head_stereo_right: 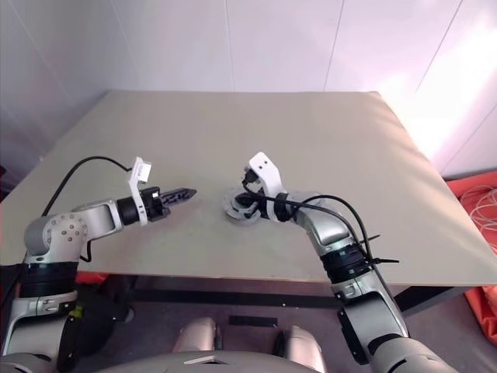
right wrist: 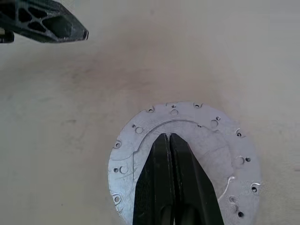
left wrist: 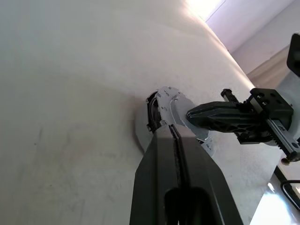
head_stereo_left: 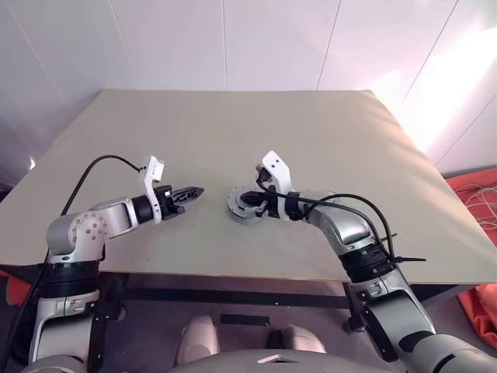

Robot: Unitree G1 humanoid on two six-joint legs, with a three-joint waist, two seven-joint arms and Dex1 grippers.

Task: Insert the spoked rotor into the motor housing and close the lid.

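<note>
Beige table (head_stereo_left: 326,155) | motor housing (right wrist: 187,159) under closed right hand (right wrist: 168,137) | left hand (head_stereo_left: 196,191) closed, empty

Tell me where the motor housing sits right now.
In the left eye view the motor housing lies on the table near its front edge, about mid-width, right at the shut right gripper, with the shut left gripper off to its left.

Both arms were built of rounded silver-grey shells joined by black ringed collars. A black cable looped in the air from each forearm to a small white angular block mounted above the wrist. The left tool (head_stereo_left: 192,192) had two black fingers with open lattice webbing along their sides. The right tool (right wrist: 168,137) had smooth black tapered fingers, and black ties bound its cable.
</note>
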